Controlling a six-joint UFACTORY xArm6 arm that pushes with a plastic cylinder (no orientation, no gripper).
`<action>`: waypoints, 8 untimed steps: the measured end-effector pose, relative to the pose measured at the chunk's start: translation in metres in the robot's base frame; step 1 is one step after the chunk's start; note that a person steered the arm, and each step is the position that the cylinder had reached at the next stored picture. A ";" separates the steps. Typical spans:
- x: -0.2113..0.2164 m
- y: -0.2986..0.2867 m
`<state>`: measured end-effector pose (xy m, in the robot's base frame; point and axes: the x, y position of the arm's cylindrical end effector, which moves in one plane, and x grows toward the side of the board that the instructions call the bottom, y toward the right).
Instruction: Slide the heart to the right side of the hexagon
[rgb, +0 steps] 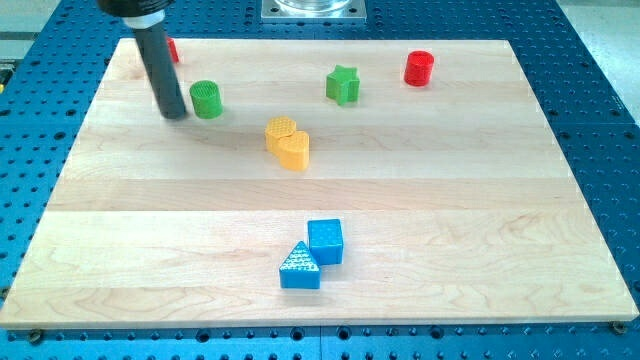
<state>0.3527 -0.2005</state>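
A yellow hexagon (281, 130) sits near the board's middle, slightly towards the view's top. A yellow heart (294, 152) lies right against it, on its lower right side. My dark rod comes down at the view's top left. My tip (175, 114) rests on the board just left of a green cylinder (206, 99). The tip is well to the left of the two yellow blocks and a little above them, not touching them.
A red block (173, 50) is partly hidden behind the rod at the top left. A green star (343, 85) and a red cylinder (419, 68) stand at the top right. A blue cube (325, 241) and a blue triangle (300, 267) touch near the bottom centre.
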 end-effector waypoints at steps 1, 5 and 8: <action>0.084 -0.015; 0.131 0.143; 0.069 0.204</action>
<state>0.4218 0.0033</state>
